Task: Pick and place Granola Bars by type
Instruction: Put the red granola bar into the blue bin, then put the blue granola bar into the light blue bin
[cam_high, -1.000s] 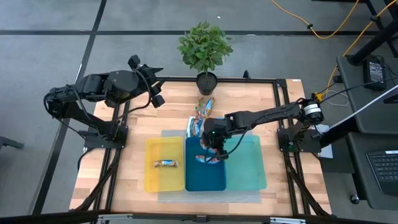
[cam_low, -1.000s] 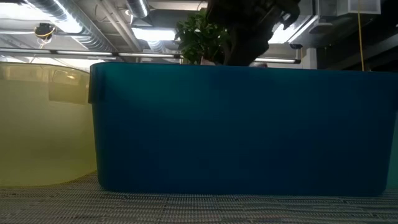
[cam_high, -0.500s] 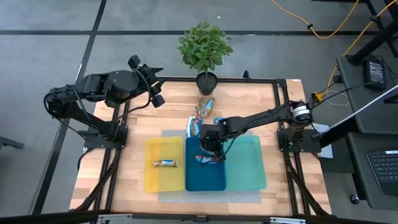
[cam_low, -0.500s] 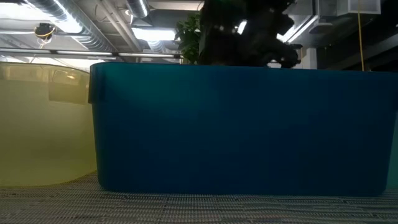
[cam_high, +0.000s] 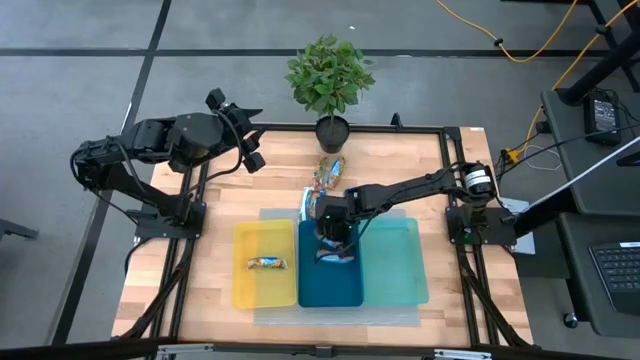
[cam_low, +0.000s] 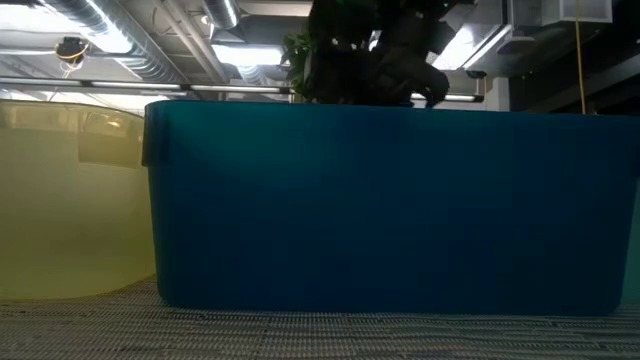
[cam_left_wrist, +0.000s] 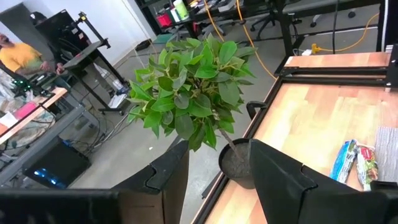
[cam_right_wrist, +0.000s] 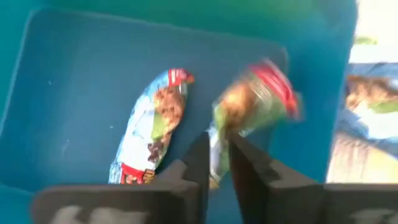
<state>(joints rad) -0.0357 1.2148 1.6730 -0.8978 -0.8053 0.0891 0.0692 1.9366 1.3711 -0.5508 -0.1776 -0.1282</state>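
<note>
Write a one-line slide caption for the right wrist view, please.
Right gripper pinching a shiny crinkly granola bar above the dark blue tray, beside another bar.

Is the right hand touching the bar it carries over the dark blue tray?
Touching. The right wrist view shows the bar pinched between the right hand's two fingers, above the dark blue tray.

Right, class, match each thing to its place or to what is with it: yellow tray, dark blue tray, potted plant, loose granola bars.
1 yellow tray
2 dark blue tray
3 potted plant
4 loose granola bars

A at the far edge of the table
B right gripper above it
C one bar inside
D lying between plant and trays

Pairs: 1-C, 2-B, 3-A, 4-D.
</note>
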